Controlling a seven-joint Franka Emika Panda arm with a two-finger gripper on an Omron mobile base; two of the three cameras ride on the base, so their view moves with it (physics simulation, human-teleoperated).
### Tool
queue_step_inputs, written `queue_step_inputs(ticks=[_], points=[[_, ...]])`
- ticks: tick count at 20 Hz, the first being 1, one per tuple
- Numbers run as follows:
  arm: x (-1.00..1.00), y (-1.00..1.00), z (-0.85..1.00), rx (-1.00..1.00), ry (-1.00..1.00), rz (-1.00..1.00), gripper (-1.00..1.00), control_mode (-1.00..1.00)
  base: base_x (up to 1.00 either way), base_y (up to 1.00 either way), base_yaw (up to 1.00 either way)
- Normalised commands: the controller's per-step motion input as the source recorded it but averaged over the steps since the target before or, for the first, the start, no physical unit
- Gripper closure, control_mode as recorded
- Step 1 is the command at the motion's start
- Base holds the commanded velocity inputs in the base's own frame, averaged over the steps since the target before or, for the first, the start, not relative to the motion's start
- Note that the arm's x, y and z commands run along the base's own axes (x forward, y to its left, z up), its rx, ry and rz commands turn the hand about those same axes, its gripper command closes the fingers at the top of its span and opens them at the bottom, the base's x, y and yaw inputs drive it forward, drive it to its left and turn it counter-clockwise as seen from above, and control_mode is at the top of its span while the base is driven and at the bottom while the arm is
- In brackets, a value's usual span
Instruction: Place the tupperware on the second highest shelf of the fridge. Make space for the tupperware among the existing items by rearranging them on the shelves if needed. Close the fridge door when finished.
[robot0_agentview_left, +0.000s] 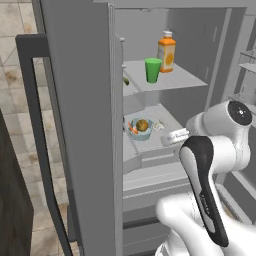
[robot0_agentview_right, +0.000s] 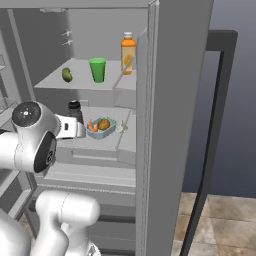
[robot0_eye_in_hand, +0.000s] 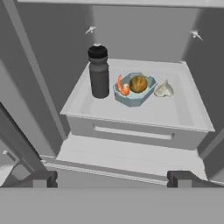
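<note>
Your hand (robot0_eye_in_hand: 112, 178), wide open and empty, faces the tub (robot0_eye_in_hand: 134, 89) beside a dark bottle (robot0_eye_in_hand: 99, 72); back away and close the fridge door.

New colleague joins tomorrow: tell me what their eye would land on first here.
First the open fridge, with an orange juice bottle and a green cup bright on an upper shelf. Below sits the tupperware beside a dark bottle, with the open gripper facing them.

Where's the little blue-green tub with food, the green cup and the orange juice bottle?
Small blue-green food tub (robot0_eye_in_hand: 133, 91), hand view, near wall.
Bright green cup (robot0_agentview_left: 153, 70), left base view, side.
Orange juice bottle (robot0_agentview_right: 128, 56), right base view, label.
</note>
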Motion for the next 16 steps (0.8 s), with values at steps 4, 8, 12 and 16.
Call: queue_step_inputs(ticks=[4,8,12,16], points=[[-0.04,0.0,0.0,0.0,0.0,-0.01,-1.0,-1.0,0.0,0.0,0.0],[0.0,-0.01,0.0,0.0,0.0,-0.02,-1.0,-1.0,0.0,0.0,0.0],[0.0,-0.02,0.0,0.0,0.0,0.0,-1.0,1.0,-0.06,0.0,0.0],[0.0,0.0,0.0,0.0,0.0,0.0,-1.0,1.0,-0.52,-0.01,0.0]])
